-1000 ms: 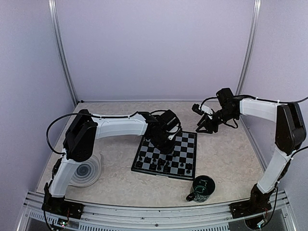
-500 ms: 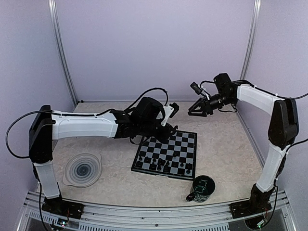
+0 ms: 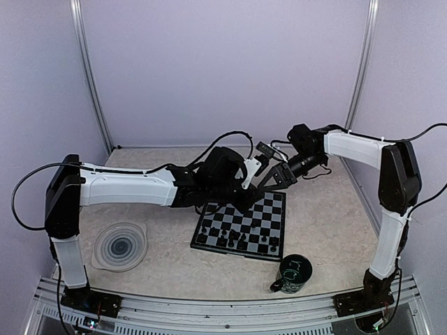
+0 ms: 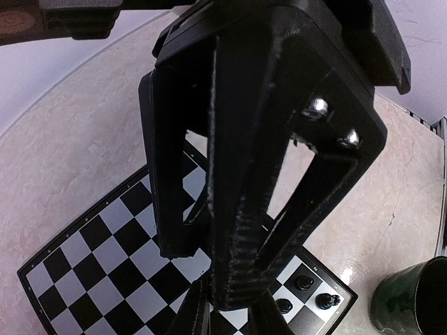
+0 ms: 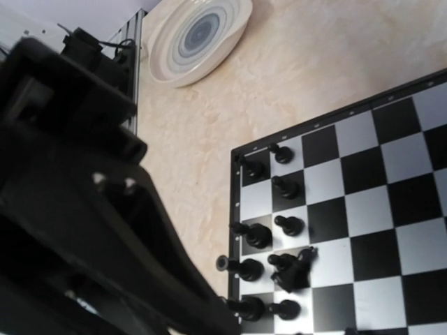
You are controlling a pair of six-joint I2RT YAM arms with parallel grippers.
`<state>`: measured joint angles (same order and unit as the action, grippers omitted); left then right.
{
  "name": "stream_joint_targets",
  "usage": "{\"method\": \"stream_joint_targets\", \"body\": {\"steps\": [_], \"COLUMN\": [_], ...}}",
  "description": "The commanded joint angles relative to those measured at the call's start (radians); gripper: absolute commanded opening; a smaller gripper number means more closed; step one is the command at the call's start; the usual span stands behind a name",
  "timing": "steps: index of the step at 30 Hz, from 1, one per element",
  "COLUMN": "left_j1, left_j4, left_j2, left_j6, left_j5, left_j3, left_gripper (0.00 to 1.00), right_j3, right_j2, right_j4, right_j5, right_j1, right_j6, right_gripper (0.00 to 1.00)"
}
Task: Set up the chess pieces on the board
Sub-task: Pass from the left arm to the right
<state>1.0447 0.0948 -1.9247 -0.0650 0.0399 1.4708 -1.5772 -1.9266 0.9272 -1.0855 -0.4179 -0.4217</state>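
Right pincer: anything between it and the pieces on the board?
Nothing visible. The right pincer hangs over the far right corner of the board, the pieces sit in the near rows, and only bare squares lie between. The left pincer hovers over the far middle squares, close beside that line but not across it.

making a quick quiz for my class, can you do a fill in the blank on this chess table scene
1. In the top view, the chess pieces crowd the board's ___ edge, the one towards the robot.
2. The spiral plate lies to the board's ___.
3. The dark green ___ stands off the board, by its near right corner.
Missing words: near; left; mug.
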Motion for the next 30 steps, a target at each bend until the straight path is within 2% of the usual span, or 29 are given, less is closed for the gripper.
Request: {"method": "stream_joint_targets", "body": {"steps": [1,10,12,14,17,23,27,30], "left_j1": [0.005,0.008,0.007,0.008,0.008,-0.048,-0.119,-0.161], "left_j4": [-0.023,-0.008,0.0,0.006,0.022,0.04,0.112,0.143], "left_j2": [0.005,0.0,-0.005,-0.012,-0.015,0.097,0.145,0.157], "left_j6": [0.007,0.004,0.004,0.005,0.016,0.059,0.062,0.084], "left_j5": [0.025,0.07,0.076,0.08,0.071,-0.133,-0.177,-0.12], "left_j3": [0.004,0.016,0.025,0.031,0.031,-0.04,-0.017,0.016], "left_gripper": [0.13,0.13,0.14,0.19,0.31,0.49,0.51,0.52], "right_j3": [0.0,0.002,0.003,0.001,-0.007,0.096,0.214,0.334], "right_j2": [-0.029,-0.032,-0.032,-0.032,-0.024,0.072,0.173,0.254], "right_j4": [0.049,0.054,0.055,0.053,0.051,-0.059,-0.169,-0.257], "right_j5": [-0.033,-0.044,-0.041,-0.034,-0.004,0.14,0.202,0.284], "right_j1": [-0.011,-0.013,-0.012,-0.012,-0.011,-0.012,-0.028,-0.08], "right_j6": [-0.016,-0.012,-0.012,-0.015,-0.034,-0.075,-0.15,-0.217], "right_gripper": [0.38,0.18,0.08,0.02,0.0,0.0,0.0,0.0]}}
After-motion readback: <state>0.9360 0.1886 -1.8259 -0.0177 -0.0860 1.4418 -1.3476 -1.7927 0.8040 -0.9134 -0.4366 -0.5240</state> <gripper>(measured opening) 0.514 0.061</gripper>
